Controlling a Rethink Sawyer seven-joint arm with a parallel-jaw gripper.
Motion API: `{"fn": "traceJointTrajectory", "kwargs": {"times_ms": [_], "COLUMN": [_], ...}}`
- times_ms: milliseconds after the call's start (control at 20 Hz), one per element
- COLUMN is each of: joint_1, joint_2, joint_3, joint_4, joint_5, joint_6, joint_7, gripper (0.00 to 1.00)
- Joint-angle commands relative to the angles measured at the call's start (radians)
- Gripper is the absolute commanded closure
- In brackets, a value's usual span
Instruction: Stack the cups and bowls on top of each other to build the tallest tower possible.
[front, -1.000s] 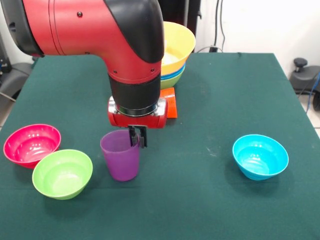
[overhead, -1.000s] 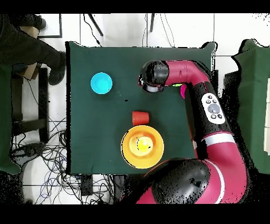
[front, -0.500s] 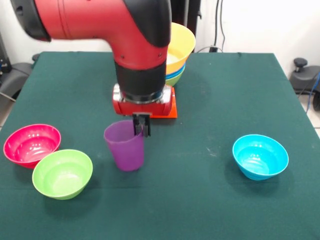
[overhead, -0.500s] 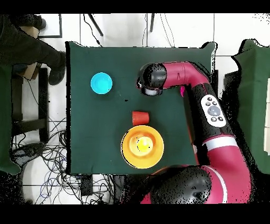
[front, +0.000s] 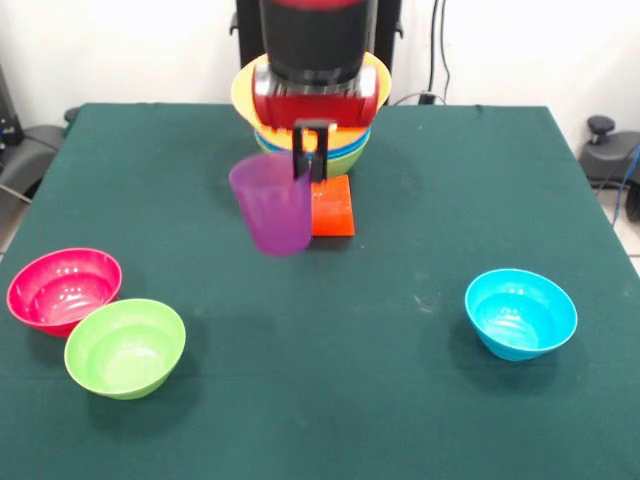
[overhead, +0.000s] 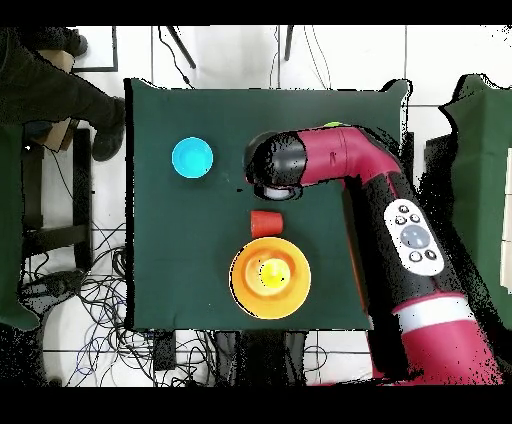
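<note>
The gripper (front: 309, 150) pinches the rim of the purple cup (front: 272, 203), 1 finger inside and 1 outside, so the cup hangs upright, clear of the table (front: 400, 380). It hangs in front of the tower (front: 352, 150), whose wide orange-yellow bowl (overhead: 270, 278) tops blue and green rims, likely its destination. The ribbed orange-red cup (front: 332, 207) lies on its side just before the tower. The pink-red bowl (front: 63, 288), green bowl (front: 125, 347) and light-blue bowl (front: 520, 313) wait unstacked.

Readable text: none in either view.
Labels, brands, numbers, signs: none legible on any cup, bowl or arm.
</note>
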Motion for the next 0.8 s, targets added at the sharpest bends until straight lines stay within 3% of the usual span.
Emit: {"fn": "traceJointTrajectory", "kwargs": {"times_ms": [50, 250, 600, 800], "joint_1": [-0.003, -0.003, 0.002, -0.001], "joint_2": [-0.183, -0.234, -0.262, -0.317], "joint_3": [-0.047, -0.048, -0.064, -0.073], "joint_4": [0.205, 0.247, 0.320, 0.378], "joint_5": [0.055, 0.095, 0.122, 0.158], "joint_6": [0.084, 0.106, 0.053, 0.054], "joint_7": [-0.025, -0.022, 0.020, 0.028], "gripper": [1.00, 1.00, 1.00, 1.00]}}
